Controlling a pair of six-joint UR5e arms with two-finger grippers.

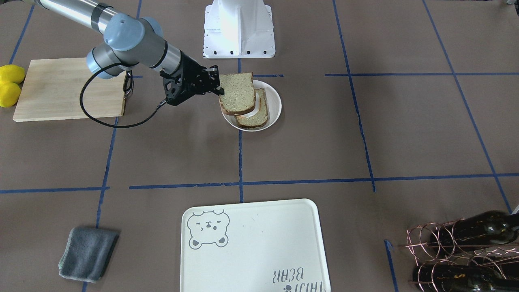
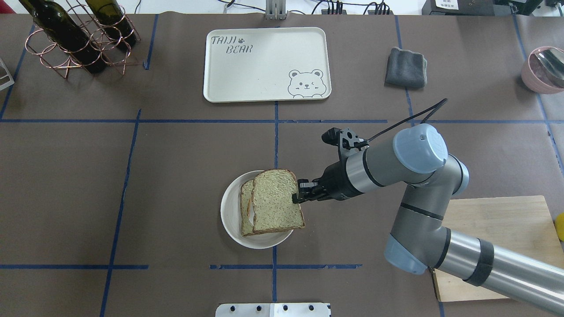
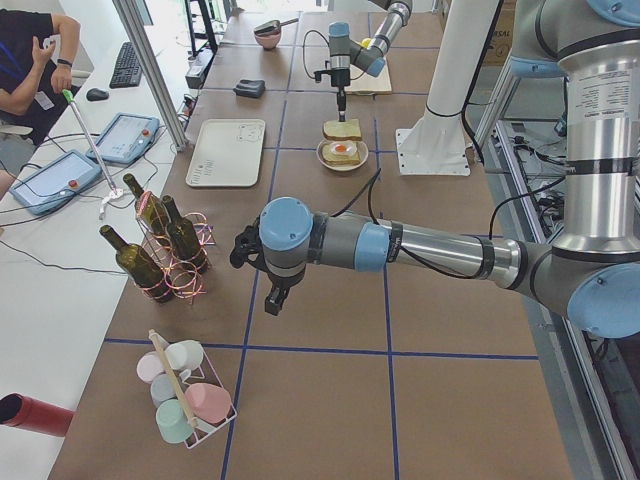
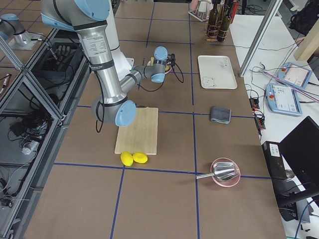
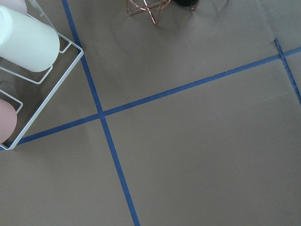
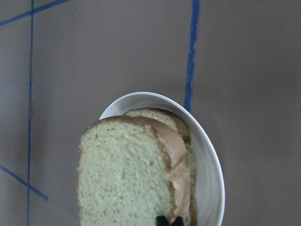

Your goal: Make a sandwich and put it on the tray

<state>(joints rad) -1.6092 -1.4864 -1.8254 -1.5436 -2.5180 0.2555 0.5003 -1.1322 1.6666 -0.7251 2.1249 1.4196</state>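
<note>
Right now the right gripper, a black two-finger pincer, is clamped narrow on the crust edge of a square brown-crusted wholemeal bread slice. That porous, speckled slice is held flat and raised over the small round glossy white bowl, where a second bread slice lies under a white fried egg with orange yolk. The large smooth cream-white rounded-rectangle plastic tray sits well apart from the bowl, and the left gripper hangs over the brown paper table cover; I cannot tell how wide its fingers stand.
</note>
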